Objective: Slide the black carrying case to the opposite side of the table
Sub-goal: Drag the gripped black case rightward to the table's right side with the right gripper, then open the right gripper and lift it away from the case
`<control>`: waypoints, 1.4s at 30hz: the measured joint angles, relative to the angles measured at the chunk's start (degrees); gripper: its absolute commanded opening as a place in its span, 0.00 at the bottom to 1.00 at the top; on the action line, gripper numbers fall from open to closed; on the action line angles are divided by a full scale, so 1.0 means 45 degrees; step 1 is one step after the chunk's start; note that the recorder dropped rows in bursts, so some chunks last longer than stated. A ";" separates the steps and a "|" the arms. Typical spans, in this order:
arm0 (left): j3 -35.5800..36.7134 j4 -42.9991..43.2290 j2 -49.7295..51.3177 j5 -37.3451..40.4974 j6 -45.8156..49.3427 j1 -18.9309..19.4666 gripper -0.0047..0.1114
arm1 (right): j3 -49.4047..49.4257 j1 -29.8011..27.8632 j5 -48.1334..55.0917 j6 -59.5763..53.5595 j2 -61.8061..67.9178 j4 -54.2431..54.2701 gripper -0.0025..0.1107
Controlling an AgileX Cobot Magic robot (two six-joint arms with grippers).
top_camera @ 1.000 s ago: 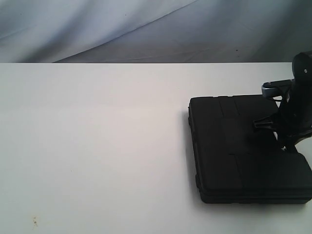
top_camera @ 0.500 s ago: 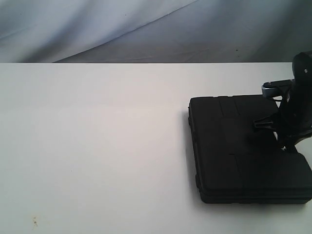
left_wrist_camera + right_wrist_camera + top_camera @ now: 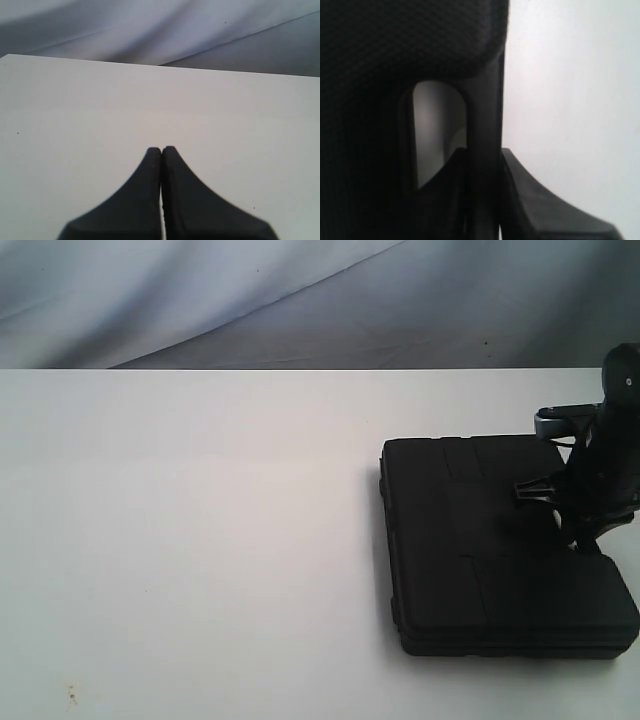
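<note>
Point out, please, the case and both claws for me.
Case (image 3: pixel 470 550): exterior view, middle of its lid.
Right claw (image 3: pixel 482 152): right wrist view, midway between its fingertips.
Left claw (image 3: pixel 161 150): left wrist view, between its closed fingertips.

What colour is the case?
The case is plain matte black, no pattern; best seen in the exterior view against the white table.

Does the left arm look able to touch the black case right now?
Probably not yet. The left gripper hangs shut over the table, and the case lies at the right side, where the right gripper clasps its handle.
</note>
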 measured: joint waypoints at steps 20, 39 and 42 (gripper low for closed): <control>0.0000 0.0000 0.0000 0.0000 0.0000 0.0000 0.04 | 0.0000 0.0000 -0.0167 -0.0529 0.0000 0.0492 0.02; 0.0000 0.0000 0.0000 0.0000 0.0000 0.0000 0.04 | 0.0010 0.0000 -0.0316 -0.0607 -0.0060 0.0535 0.22; 0.0000 0.0000 0.0000 0.0000 0.0000 0.0000 0.04 | 0.0010 0.0000 -0.0467 -0.0607 -0.0271 0.0535 0.29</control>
